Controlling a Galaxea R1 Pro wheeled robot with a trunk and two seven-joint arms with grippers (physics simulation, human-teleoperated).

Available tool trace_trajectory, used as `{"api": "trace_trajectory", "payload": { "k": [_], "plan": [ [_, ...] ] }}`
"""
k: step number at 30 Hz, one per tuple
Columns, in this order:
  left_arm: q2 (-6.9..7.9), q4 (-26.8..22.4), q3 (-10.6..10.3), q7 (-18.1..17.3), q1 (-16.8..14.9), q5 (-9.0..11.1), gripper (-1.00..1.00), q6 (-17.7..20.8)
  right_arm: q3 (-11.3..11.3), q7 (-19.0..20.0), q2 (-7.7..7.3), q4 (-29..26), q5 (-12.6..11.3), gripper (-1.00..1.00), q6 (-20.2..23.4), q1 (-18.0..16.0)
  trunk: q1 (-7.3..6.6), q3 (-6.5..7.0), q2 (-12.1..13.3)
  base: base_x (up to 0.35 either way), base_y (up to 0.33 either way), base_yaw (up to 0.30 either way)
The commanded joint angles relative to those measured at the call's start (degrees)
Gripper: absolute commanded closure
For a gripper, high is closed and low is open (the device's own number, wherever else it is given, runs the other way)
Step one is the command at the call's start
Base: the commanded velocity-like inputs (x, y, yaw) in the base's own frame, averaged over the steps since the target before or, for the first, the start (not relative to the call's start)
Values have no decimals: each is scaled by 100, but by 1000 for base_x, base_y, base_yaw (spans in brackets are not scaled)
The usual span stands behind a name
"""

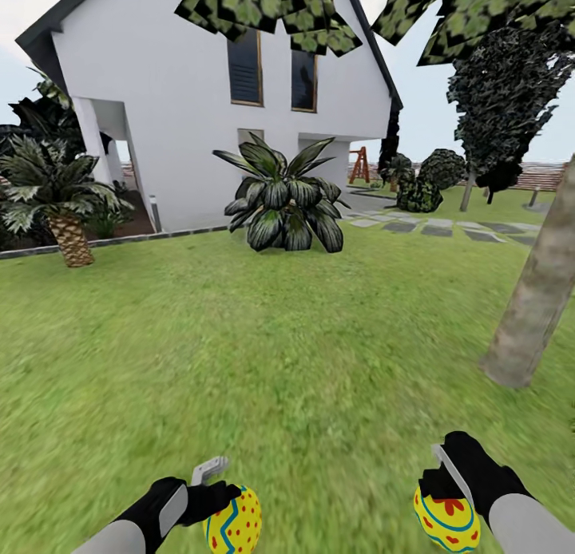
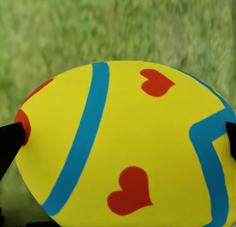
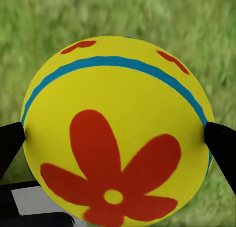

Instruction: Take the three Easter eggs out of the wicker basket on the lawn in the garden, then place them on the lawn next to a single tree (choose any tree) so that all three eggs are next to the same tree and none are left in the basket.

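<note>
Two Easter eggs are being carried low over the lawn (image 1: 263, 354), one in each gripper: the left gripper (image 1: 209, 502) is clamping a yellow egg (image 1: 234, 522) with red dots and a blue band, and in the left wrist view its dark fingertips (image 2: 11, 141) are pressing both sides of that egg (image 2: 128, 148), which is showing red hearts. The right gripper (image 1: 447, 482) is gripping the other egg (image 1: 446, 522), marked with a red flower; in the right wrist view the fingertips (image 3: 221, 141) are pinching this egg (image 3: 115, 131) with grass behind it. Ahead of the right gripper and out to its right, the leaning grey-brown tree (image 1: 535, 298) is rising from the grass. Further ahead, a spiky dark plant (image 1: 283, 199) is standing before the white house (image 1: 208, 99), with grey stepping stones (image 1: 439, 227) running off to the right
</note>
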Motion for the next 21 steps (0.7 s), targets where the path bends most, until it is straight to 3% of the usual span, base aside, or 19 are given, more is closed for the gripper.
{"api": "trace_trajectory", "payload": {
  "k": [1,21],
  "plan": [
    [-1,-12,16,3,0,60,100,49,3,50,-1,-7,55,100,26,-3,3,-7,-4,317,195,-300],
    [3,-18,14,3,1,57,100,49,4,50,-1,-7,55,100,19,-4,3,-7,-4,317,195,-300]
  ]
}}
